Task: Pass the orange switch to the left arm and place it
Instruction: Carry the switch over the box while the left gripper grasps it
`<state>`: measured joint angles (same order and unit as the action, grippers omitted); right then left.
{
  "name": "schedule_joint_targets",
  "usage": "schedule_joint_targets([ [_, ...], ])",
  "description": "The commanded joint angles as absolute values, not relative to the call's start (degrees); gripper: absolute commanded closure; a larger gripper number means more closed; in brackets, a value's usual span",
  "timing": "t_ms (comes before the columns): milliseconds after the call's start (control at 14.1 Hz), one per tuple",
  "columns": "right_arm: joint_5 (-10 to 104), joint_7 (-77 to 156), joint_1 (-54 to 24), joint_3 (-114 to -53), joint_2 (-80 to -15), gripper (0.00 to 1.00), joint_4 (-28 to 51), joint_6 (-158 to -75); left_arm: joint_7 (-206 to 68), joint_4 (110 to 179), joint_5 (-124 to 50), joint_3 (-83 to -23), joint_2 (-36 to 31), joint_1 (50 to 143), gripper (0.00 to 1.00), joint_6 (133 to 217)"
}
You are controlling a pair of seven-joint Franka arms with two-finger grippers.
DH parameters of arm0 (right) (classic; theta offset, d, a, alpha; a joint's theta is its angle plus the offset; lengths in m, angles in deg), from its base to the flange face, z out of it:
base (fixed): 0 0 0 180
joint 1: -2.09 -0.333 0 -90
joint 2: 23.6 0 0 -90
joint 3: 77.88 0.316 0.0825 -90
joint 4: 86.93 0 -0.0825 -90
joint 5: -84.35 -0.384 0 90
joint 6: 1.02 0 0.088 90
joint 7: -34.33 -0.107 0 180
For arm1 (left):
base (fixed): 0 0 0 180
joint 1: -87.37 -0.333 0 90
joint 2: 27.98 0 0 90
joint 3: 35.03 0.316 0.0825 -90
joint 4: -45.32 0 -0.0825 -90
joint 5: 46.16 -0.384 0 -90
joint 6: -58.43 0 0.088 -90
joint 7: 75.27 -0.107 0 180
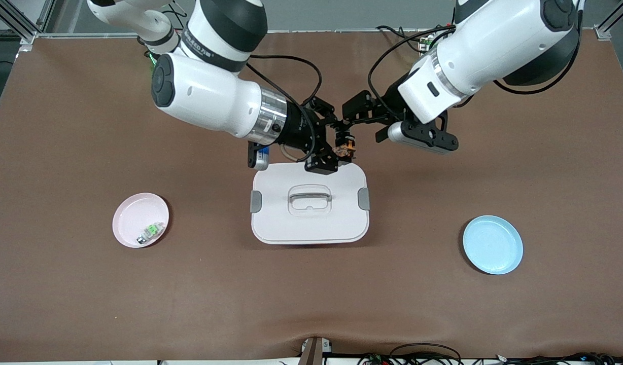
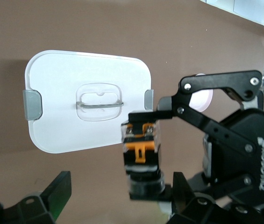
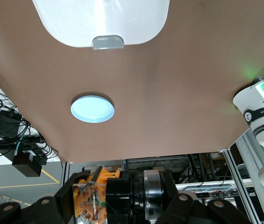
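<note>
Over the box (image 1: 309, 203), the right gripper (image 1: 337, 152) clamps the switch (image 1: 348, 149) mid-handover; the left gripper (image 1: 348, 120), spread wide, should close next.

Box (image 1: 309, 223): smooth white plastic, slight gloss. Table (image 1: 88, 294): matt brown cloth. Plates: smooth plastic.

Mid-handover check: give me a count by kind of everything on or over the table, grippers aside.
Plates: 2, pink plate and blue plate
Lidded boxes: 1, white box
Orange switches: 1, orange switch
Green-and-white components: 1, green-and-white component
Total: 5
</note>
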<state>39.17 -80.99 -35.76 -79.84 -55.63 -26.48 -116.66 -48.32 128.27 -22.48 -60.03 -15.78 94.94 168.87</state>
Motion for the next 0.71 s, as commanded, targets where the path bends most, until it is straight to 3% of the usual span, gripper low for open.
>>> schedule_joint_targets([
  [0, 37.9, -82.5, -38.0, -80.3, -56.6, 1.0, -28.2, -119.2, -50.5, 127.1, -21.7, -60.1, -15.1, 95.0, 0.09, 169.2],
  [142, 37.9, -82.6, -38.2, -80.3, -56.6, 1.0, -28.2, -119.3, -50.5, 127.1, -20.9, -60.1, -15.1, 94.8, 0.13, 169.2],
  [355, 37.8, -84.4, -38.2, -80.3, -56.7, 1.0, -28.2, -119.4, -50.6, 127.1, -20.6, -60.1, -15.6, 94.2, 0.37, 169.1],
  [568, 36.6, -85.3, -38.0, -80.4, -56.7, 1.0, -28.2, -119.3, -50.4, 127.1, -20.8, -60.1, -15.8, 94.1, 0.42, 168.4],
  [639, 36.5, -85.3, -37.8, -80.4, -56.7, 1.0, -28.2, -119.3, -50.4, 127.1, -21.1, -60.1, -15.9, 94.1, 0.48, 168.4],
])
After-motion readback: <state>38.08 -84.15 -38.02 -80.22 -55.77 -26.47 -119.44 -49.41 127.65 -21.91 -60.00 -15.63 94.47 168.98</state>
